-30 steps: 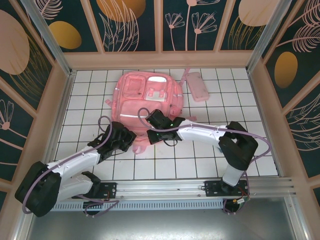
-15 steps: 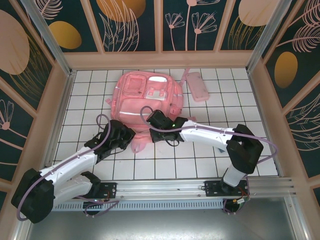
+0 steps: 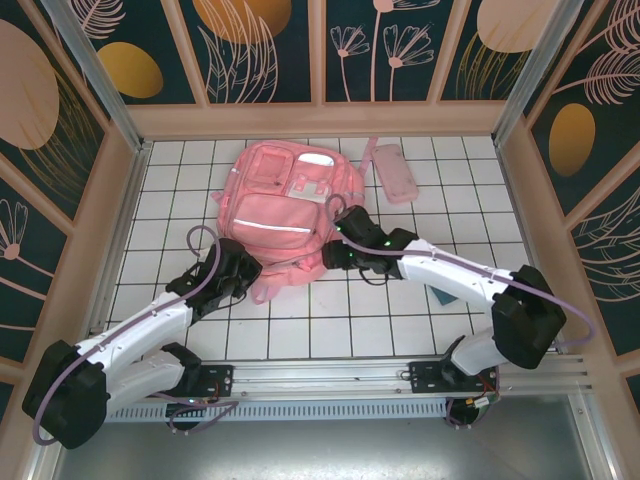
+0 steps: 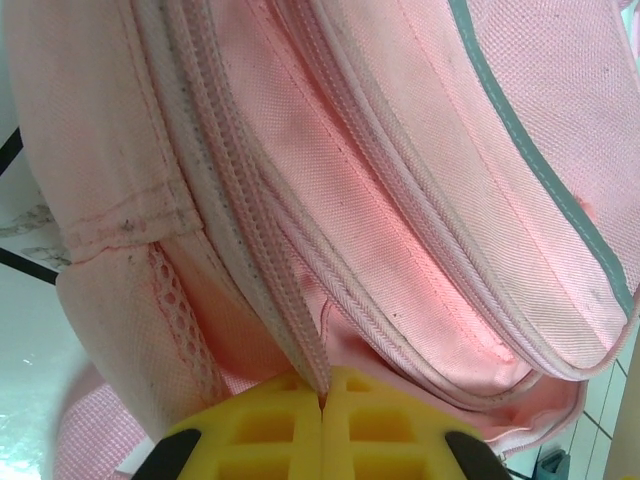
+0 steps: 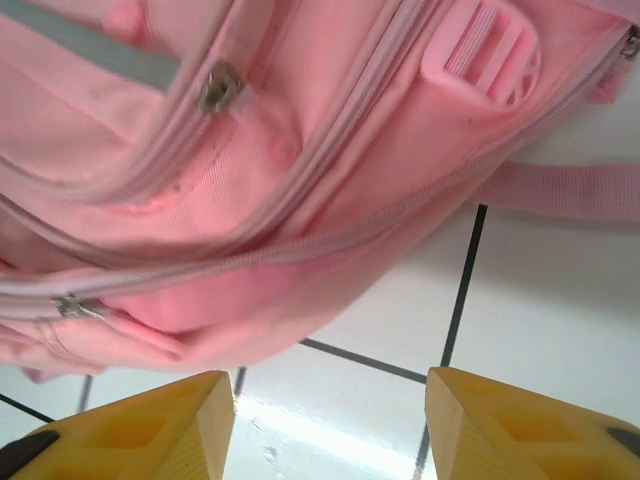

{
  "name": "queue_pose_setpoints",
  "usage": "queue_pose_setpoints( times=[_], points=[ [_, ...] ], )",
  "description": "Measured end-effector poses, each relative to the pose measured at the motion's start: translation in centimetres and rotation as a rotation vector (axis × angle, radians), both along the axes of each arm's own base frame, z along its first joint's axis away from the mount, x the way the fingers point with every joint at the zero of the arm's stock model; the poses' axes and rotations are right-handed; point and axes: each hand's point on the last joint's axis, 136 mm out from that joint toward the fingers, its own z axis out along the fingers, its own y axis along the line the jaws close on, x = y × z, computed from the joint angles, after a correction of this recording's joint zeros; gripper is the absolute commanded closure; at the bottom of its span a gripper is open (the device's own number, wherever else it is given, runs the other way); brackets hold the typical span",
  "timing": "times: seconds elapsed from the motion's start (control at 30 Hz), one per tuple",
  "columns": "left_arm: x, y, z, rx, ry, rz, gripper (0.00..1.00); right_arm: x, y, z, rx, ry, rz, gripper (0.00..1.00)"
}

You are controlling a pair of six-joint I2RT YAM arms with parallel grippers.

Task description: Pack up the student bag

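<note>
Nearest the arm bases, the left jaws sit at the near-left corner of the student bag [image 3: 285,205]. The left wrist view shows their yellow pads [image 4: 270,435] pressed together, with a ridge of the bag's zip seam [image 4: 250,250] pinched between them. That hold looks meant to anchor the soft fabric, or lift the edge, so the opening can be worked.

A little farther in, on the bag's near-right side, the right jaws stand apart with nothing between them. Their yellow fingertips [image 5: 190,415] hang low over the white tiled tabletop [image 5: 520,320], just beside the bag and not touching it. They face 2 zipper pulls [image 5: 220,85], which I judge to be the likely next target.

The bag lies flat, front pockets up, across the middle of the tabletop toward the far wall. Its pale stripe [image 3: 272,228] crosses the lower pocket. A small flat pink pouch [image 3: 393,172] lies beyond it at the far right, apart from the bag's body, so it is probably 1 item yet to go in.

The overhead view gives this layout but hides both grips under the wrists. The wrist views supply them, along with a plastic buckle [image 5: 483,55] and a strap [image 5: 560,190] trailing over the tiles.
</note>
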Motion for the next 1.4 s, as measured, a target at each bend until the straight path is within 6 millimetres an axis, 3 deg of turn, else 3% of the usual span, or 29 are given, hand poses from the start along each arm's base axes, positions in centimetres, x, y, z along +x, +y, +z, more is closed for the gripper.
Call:
queue_pose_setpoints(
  times=[0.03,0.13,0.23,0.47,0.57,0.67,0.87,1.0,1.2,1.4],
  points=[
    [0.0,0.0,0.0,0.009,-0.001,-0.009,0.96,0.5,-0.1,0.1,0.024,0.004,-0.02,0.46],
    [0.1,0.0,0.4,0.047,-0.003,-0.039,0.63,2.0,-0.5,-0.2,0.092,0.028,-0.091,0.42],
    [0.5,-0.2,2.0,0.097,-0.031,-0.089,0.49,3.0,-1.2,-0.8,0.166,0.064,-0.159,0.39],
    [0.9,-1.4,6.1,0.222,-0.119,-0.271,0.47,4.9,-4.0,-2.5,0.314,0.152,-0.312,0.39],
    [0.9,-3.4,7.5,0.271,-0.156,-0.384,0.47,4.9,-5.2,-3.6,0.355,0.194,-0.346,0.42],
    [1.2,-7.0,8.0,0.331,-0.178,-0.522,0.47,4.6,-6.1,-4.6,0.391,0.234,-0.369,0.45],
    [1.6,-15.4,5.7,0.483,-0.183,-0.825,0.47,3.3,-7.4,-6.6,0.454,0.319,-0.389,0.46],
    [1.8,-18.6,3.0,0.593,-0.17,-0.99,0.44,3.0,-7.4,-6.7,0.487,0.339,-0.379,0.46],
    [3.6,-19.3,-0.5,0.775,-0.13,-1.126,0.47,3.2,-8.1,-6.7,0.53,0.345,-0.383,0.46],
    [4.9,-17.7,-2.3,0.969,-0.087,-1.171,0.47,2.8,-7.9,-6.7,0.554,0.359,-0.367,0.47]
  ],
)
